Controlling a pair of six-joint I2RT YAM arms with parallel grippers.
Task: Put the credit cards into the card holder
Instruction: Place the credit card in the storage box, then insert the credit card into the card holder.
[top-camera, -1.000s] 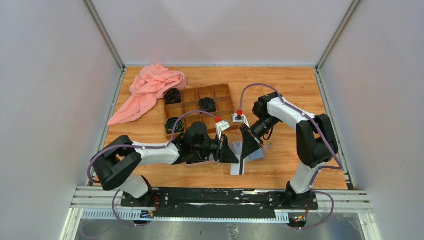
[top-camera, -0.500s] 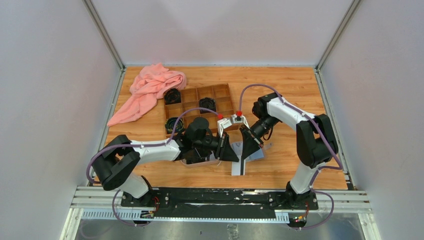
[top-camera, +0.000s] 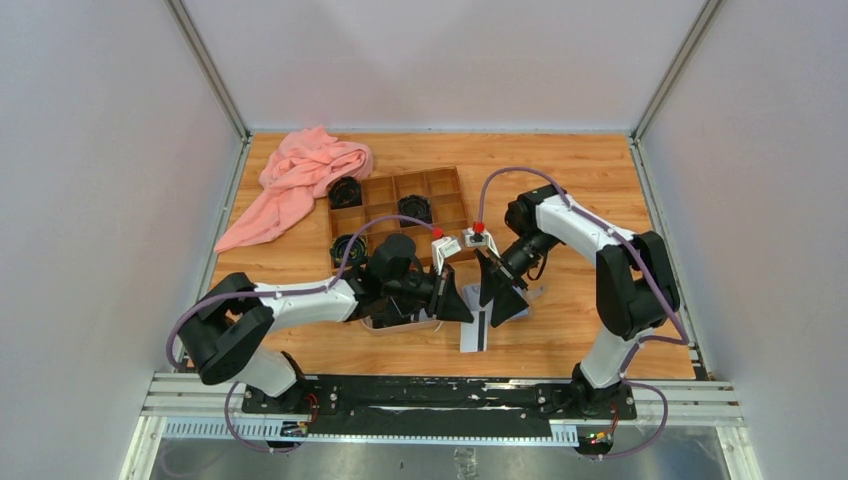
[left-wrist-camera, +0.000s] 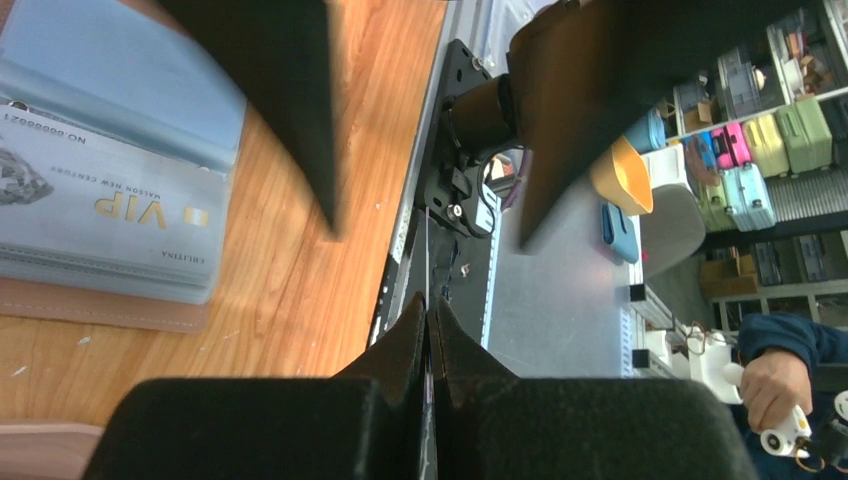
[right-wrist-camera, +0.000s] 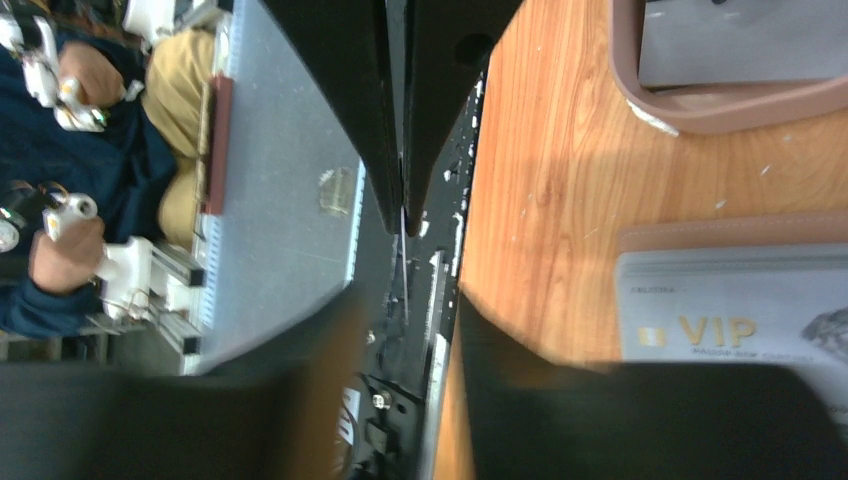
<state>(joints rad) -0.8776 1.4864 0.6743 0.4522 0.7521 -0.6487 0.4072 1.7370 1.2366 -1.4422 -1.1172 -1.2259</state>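
Note:
My left gripper (left-wrist-camera: 428, 312) is shut on a thin credit card (left-wrist-camera: 427, 250), seen edge-on as a pale line running out from between its fingertips. In the right wrist view the same card (right-wrist-camera: 405, 272) sticks out of the left fingers towards my right gripper (right-wrist-camera: 395, 335), which stands open around it without touching. Both grippers meet over the table's front middle, left gripper (top-camera: 466, 308) beside right gripper (top-camera: 503, 298). The card holder (left-wrist-camera: 95, 305) lies open on the wood below, pale grey-blue inside, with a grey VIP card (left-wrist-camera: 110, 205) tucked in it.
A pinkish-rimmed tray (right-wrist-camera: 720, 112) lies next to the card holder (right-wrist-camera: 720, 236), under the left arm (top-camera: 300, 300). Behind stands a wooden compartment box (top-camera: 400, 210) with black coiled items, and a pink cloth (top-camera: 300, 175) lies at the back left.
The right gripper has opened and let go of the card. The left gripper has closed on it, and both have stayed almost in place.

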